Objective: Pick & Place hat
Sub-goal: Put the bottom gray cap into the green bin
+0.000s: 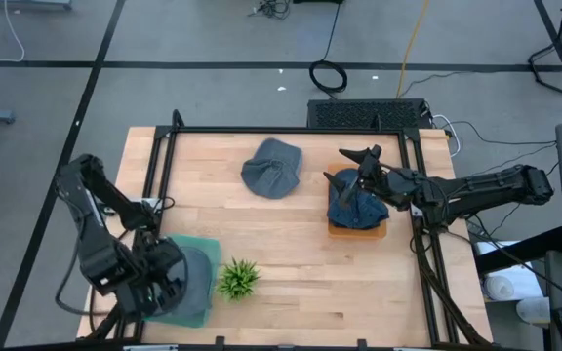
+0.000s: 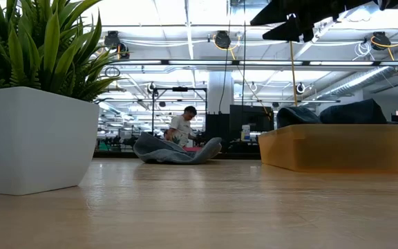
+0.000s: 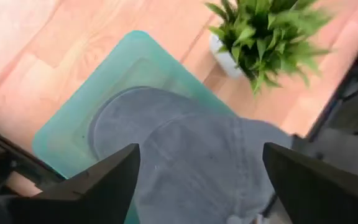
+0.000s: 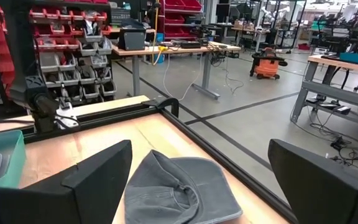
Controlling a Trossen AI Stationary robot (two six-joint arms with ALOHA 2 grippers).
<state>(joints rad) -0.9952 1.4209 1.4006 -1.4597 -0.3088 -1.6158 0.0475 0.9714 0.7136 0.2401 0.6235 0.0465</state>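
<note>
- Near left corner of the counter (image 1: 291, 292): left tool (image 1: 159, 283) over the teal tray (image 1: 201, 246), fingers apart, nothing clamped; one grey hat (image 3: 191, 155) lying in that tray, directly beneath.
- Just beside the tray: small potted plant (image 1: 238, 278).
- Middle, toward the far edge: loose grey hat (image 1: 271, 168), brim pointing toward that edge.
- Far right: right tool (image 1: 354, 166), fingers wide apart, above the orange tray (image 1: 357, 230) of dark hats (image 1: 354, 210); loose hat just to its left, clearly nearer this arm.

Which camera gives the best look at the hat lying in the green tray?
The left wrist view: the hat fills it, lying on the green tray. The high view shows it partly behind the left gripper. The other two views miss it.
</note>
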